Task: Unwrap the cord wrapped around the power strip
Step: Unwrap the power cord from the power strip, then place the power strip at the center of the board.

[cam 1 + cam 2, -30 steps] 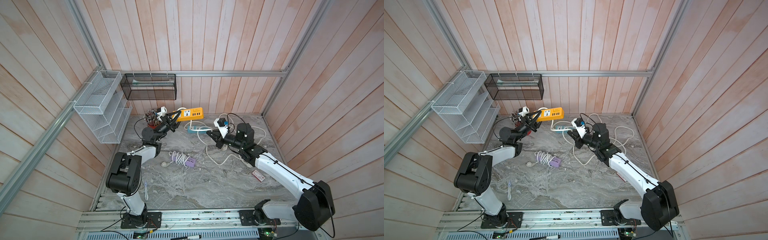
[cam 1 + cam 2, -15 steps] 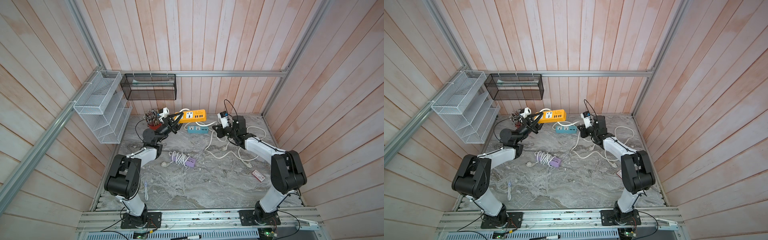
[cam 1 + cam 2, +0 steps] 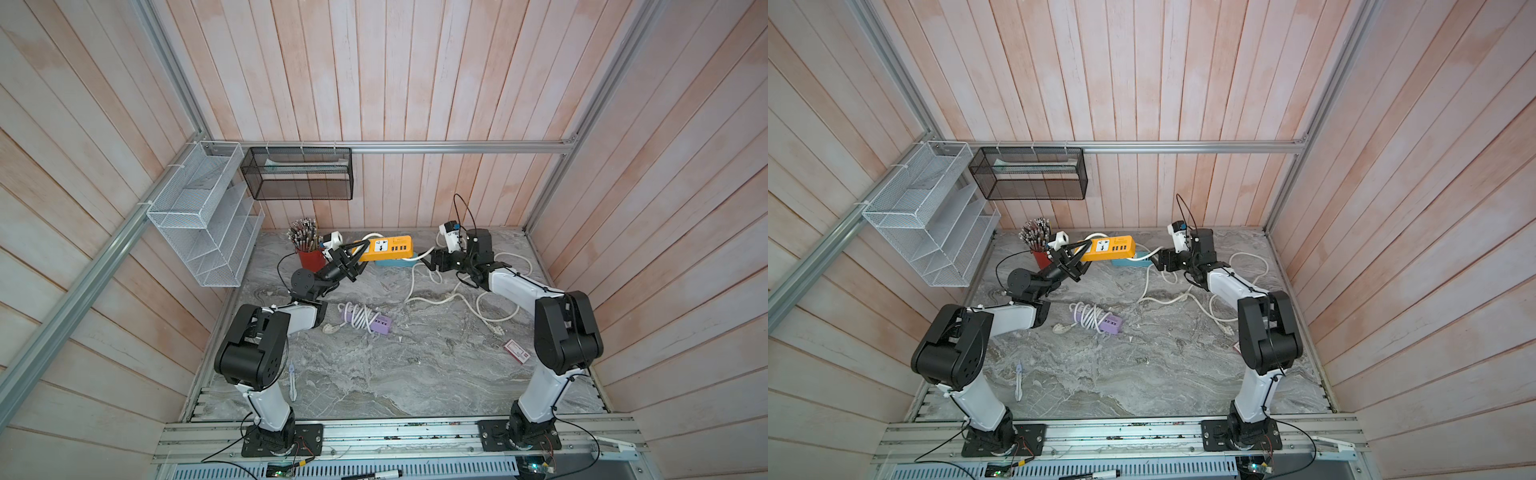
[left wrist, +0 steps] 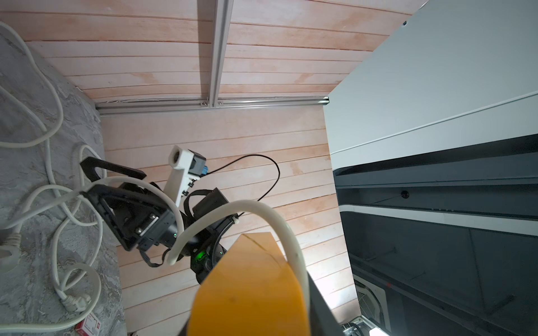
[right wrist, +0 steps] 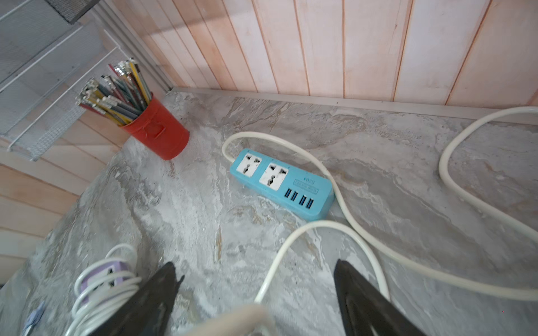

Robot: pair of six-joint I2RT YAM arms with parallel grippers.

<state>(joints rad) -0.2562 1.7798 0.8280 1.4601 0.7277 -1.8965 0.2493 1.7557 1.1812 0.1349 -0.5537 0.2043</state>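
While the left gripper (image 3: 359,254) is clamped on one end of the orange power strip (image 3: 388,248), the strip hangs clear of the marble-patterned table (image 3: 415,374) near the back wall, just above a blue power strip (image 3: 394,262). Its long axis runs roughly along that wall. The gripped end is toward the robot's left and the free end, with its row of USB ports, points at the right gripper (image 3: 434,261). The socket face is turned up toward the camera in both top views.

The strip is a smooth, glossy plastic bar with rounded corners. The white cord (image 3: 415,286) is thick, round and rubbery; it leaves the strip and sprawls in loose loops over the table on the robot's right.

The right gripper stands wide open. Its wrist view shows two black fingers (image 5: 163,293) spread apart with a blurred run of cord (image 5: 291,238) between them, and the blue strip's sockets lying face up on the table. The top views do not show the gap this clearly.

The left wrist view alone shows the cord (image 4: 262,208) arching over the orange bar's end (image 4: 247,288) and running along its edge.

A purple power strip (image 3: 368,323) with its cord coiled round it lies mid-table. A red metal cup (image 3: 311,258) holds pencils.
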